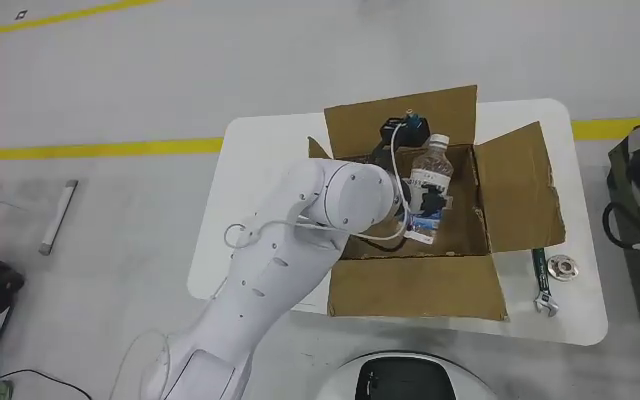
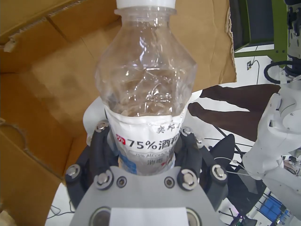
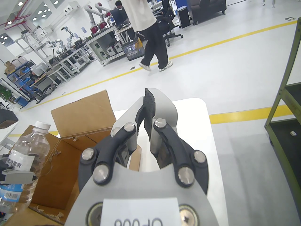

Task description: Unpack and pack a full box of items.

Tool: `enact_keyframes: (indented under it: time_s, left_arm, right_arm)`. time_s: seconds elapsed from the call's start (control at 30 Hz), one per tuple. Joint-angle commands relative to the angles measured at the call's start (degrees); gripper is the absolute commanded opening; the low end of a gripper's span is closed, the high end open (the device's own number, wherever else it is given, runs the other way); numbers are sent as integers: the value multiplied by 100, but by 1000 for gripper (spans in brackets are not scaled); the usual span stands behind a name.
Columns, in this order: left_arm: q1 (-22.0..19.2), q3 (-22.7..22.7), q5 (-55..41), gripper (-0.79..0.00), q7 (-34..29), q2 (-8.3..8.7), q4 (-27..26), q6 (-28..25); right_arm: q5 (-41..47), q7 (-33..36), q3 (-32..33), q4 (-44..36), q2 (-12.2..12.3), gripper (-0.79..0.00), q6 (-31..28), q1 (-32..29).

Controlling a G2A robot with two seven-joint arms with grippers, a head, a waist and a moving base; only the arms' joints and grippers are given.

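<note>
Top view, from 7 o'clock to 1 o'clock: a grey bar (image 1: 57,216) is seen lying on the floor, well apart from the white table (image 1: 250,180). The left arm (image 1: 300,240) is stretched from 7 o'clock over the open cardboard box (image 1: 515,190), which is set on the table with its flaps spread. Over the inside of the box, a clear plastic bottle (image 1: 430,180) with a white cap is clamped at its labelled part by the left gripper (image 2: 144,130), the cap turned toward 12 o'clock. A black device (image 1: 400,132) with a white cable is seen at 11 o'clock of the bottle, by the far wall. At 4 o'clock of the box, an adjustable wrench (image 1: 541,282) and a round metal disc (image 1: 563,268) are laid on the table, just beside each other. In the right wrist view, the right gripper (image 3: 147,104) is held above the table, its pads pressed together with nothing between them.
</note>
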Motion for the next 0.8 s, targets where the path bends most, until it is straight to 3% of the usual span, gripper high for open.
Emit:
enact_keyframes:
  time_s: [0.0,0.3,0.77]
  left_arm:
    - [-57,23,-116,-785,84,-34,248,66]
    - [-36,-126,-571,-785,251,-85,920,489]
    - [133,-239,-749,-785,314,-63,1004,689]
  right_arm:
    - [0,0,0,0,0,-785,0,0]
    - [0,0,0,0,0,-785,0,0]
    - [0,0,0,0,0,-785,0,0]
